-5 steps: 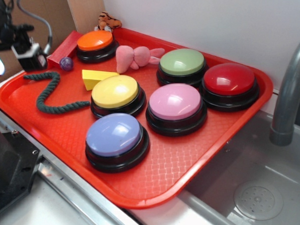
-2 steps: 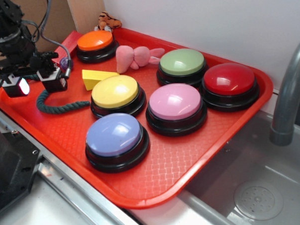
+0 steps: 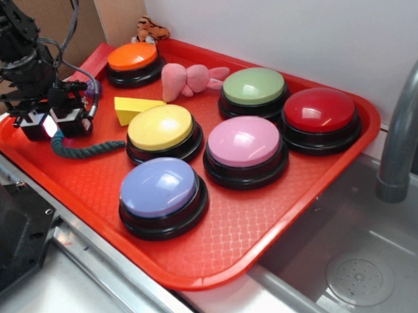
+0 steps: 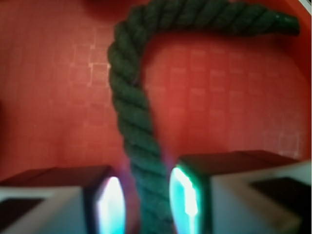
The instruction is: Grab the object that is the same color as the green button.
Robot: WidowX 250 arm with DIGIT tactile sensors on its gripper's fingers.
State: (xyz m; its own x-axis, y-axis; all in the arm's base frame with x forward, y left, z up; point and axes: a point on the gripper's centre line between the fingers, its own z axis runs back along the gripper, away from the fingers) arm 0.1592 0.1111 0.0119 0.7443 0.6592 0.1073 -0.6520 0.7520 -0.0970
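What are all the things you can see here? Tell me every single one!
tray: 1, red, beside the sink
buttons: 6, orange, green, red, yellow, pink, purple, on the tray
rope: 1, dark green, tray's left side, running between the fingers
wedge block: 1, yellow, left of the yellow button
soft toy: 1, pink, between orange and green buttons
tiger toy: 1, orange, behind the tray
faucet: 1, grey, right edge
sink: 1, grey, lower right
hand: 1, black, open around the rope
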